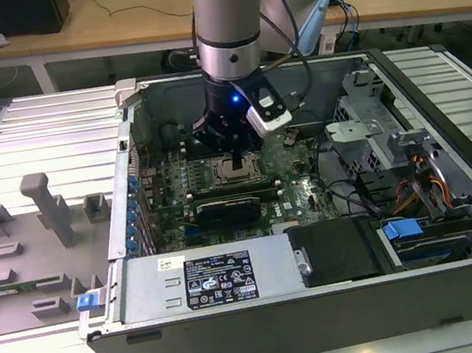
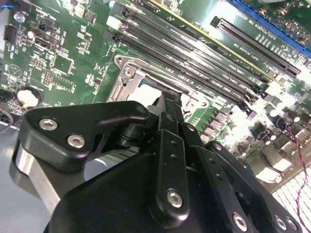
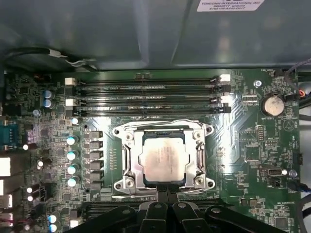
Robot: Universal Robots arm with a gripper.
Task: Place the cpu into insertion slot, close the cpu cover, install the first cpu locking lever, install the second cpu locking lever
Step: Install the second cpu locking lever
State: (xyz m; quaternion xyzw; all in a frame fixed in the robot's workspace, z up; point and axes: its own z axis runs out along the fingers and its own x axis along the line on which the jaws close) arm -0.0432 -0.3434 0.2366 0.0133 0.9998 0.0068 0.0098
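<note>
Pincer point(image 3: 167, 188) shut, at cpu cover point(image 3: 200, 154) edge

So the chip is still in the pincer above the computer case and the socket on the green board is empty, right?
Not quite. The pincer is above the open computer case, but the chip already lies in the socket on the green board, as the first wrist view shows.

Wooden desks point(image 1: 106, 23) behind — slatted grey metal table point(image 1: 43, 134) in front.
</note>
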